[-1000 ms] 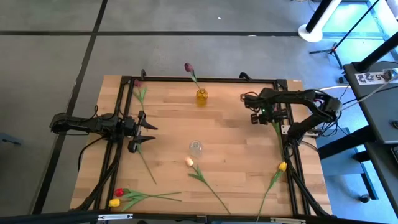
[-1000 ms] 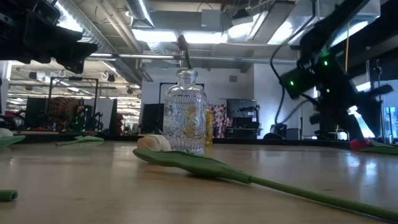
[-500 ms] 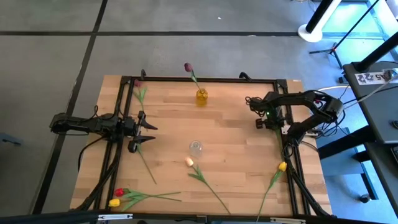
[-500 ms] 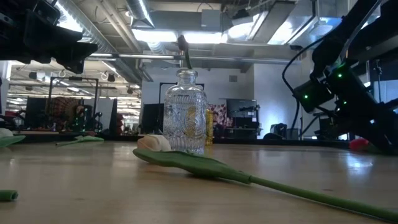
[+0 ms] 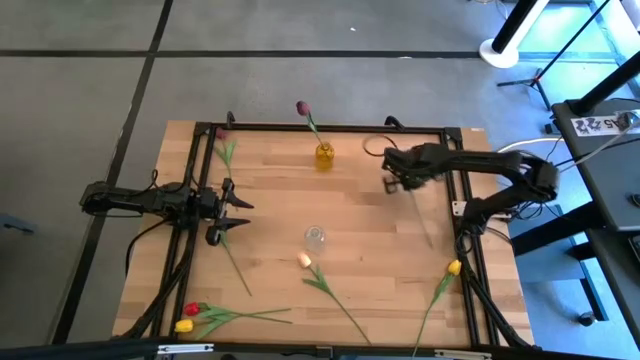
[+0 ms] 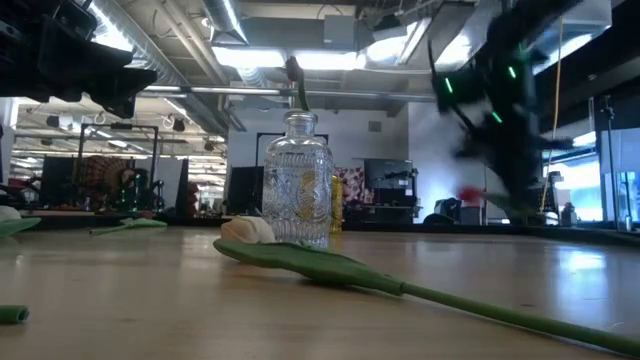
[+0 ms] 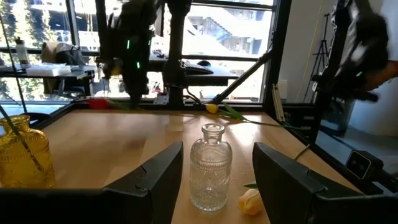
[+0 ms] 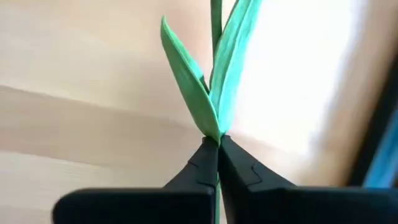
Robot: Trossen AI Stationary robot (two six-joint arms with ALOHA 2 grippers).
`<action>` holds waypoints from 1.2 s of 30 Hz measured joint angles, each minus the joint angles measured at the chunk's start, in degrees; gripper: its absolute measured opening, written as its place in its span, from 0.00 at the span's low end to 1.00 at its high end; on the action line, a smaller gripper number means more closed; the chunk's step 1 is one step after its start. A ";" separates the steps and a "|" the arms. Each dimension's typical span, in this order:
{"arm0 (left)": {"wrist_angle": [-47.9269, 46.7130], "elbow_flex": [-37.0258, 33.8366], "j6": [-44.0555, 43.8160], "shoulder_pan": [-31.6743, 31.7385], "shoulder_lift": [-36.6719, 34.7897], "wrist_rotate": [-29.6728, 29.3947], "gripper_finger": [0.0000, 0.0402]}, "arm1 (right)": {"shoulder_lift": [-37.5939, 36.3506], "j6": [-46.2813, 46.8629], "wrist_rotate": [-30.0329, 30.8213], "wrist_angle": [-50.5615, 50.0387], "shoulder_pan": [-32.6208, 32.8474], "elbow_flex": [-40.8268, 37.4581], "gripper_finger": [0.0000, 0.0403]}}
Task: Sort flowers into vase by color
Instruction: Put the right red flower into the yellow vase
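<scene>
My right end effector has swung in from the right rail with its fingers pinched on a red tulip, now over the far right of the bench heading toward the vases, I judge. The left end effector waits partly open at the left; the clear vase sits mid-bench, the workshop dim beyond.

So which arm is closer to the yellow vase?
The right. Its gripper, holding a flower stem, is still some way from the yellow vase; the left gripper waits farther off.
</scene>
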 joint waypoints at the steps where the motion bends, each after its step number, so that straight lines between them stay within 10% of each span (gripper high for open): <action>1: -0.02 -0.02 -0.02 0.01 0.02 0.00 0.47 | -0.65 -0.65 2.43 1.65 1.65 2.45 0.02; 8: 0.00 0.00 0.00 0.01 0.00 0.00 0.47 | -2.94 -23.14 18.85 42.27 10.60 12.18 0.01; 14: -0.01 0.00 0.00 0.02 0.00 0.00 0.47 | -0.55 -42.87 19.13 77.14 11.07 12.20 0.00; 36: -0.02 0.00 0.00 0.02 0.01 0.00 0.47 | 1.65 -41.71 14.94 76.50 7.36 12.13 0.00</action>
